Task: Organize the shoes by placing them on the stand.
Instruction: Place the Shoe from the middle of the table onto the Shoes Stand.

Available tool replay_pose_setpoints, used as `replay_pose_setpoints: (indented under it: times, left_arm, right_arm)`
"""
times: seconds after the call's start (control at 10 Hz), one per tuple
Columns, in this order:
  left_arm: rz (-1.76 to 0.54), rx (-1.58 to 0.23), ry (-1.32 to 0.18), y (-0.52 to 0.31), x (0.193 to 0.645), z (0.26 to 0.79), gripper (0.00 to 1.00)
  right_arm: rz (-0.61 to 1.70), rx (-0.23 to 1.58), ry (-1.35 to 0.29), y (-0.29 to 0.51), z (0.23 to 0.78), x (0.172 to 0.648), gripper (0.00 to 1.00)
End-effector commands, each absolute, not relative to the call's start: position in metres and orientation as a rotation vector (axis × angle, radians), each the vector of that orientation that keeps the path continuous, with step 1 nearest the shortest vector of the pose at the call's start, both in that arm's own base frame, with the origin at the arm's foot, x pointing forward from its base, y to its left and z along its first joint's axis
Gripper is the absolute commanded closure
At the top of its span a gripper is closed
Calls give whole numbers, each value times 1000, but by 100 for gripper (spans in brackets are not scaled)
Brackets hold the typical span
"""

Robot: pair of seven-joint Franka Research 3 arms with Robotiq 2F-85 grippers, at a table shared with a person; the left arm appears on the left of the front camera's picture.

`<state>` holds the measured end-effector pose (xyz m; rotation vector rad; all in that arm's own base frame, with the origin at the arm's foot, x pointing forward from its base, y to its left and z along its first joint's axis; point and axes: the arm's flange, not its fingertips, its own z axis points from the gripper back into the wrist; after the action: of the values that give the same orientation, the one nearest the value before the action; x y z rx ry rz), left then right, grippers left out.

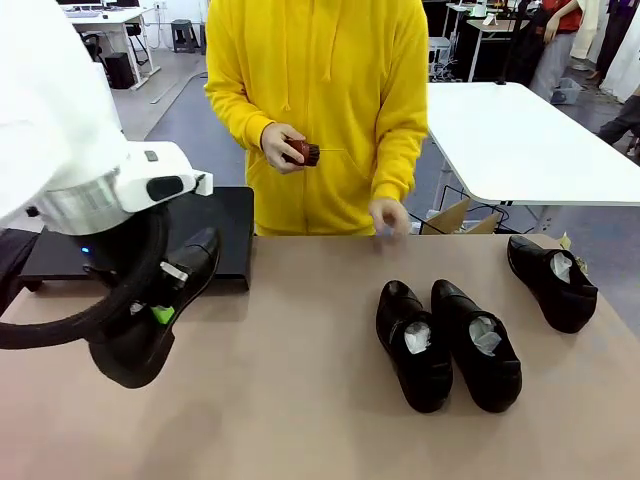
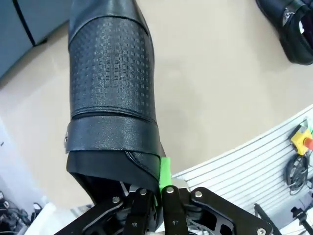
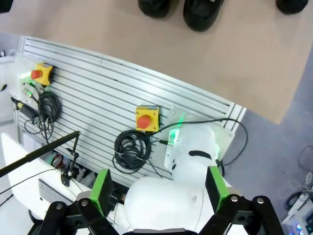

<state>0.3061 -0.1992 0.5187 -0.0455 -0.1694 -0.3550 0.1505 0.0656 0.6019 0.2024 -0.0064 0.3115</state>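
A beige tabletop (image 1: pixel 300 420) lies between the robot and a person in a yellow hoodie (image 1: pixel 320 100) standing at its far edge. The matte-black stand (image 1: pixel 215 225) sits at the far left. The left gripper (image 1: pixel 165 300) has its fingers clenched on the heel rim of a black dress shoe (image 1: pixel 135 355), toe pointing at the stand. Two more shoes (image 1: pixel 412 345) lie side by side at centre, paper-stuffed, with a fourth shoe (image 1: pixel 550 280) at far right. The right gripper (image 3: pixel 159 188) has its fingers released, spread wide above the robot's base. The person's hand holds a small brush (image 1: pixel 303 153).
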Motion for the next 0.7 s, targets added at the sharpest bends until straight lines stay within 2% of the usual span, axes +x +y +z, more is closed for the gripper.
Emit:
replay_pose_setpoints:
  times: [0.0,0.1,0.4,0.6]
  left_arm:
    - [-219,-79,-238,-196,298,521,100]
    - [-355,-45,-169,-199,306,519,100]
    - [-324,-47,-174,-196,304,520,100]
    - [-212,79,-189,-169,351,527,100]
  right_arm:
    - [330,213,-13,66,602,147,0]
    - [330,213,-13,66,602,147,0]
    - [330,213,-13,66,602,147,0]
    - [330,213,-13,66,602,147,0]
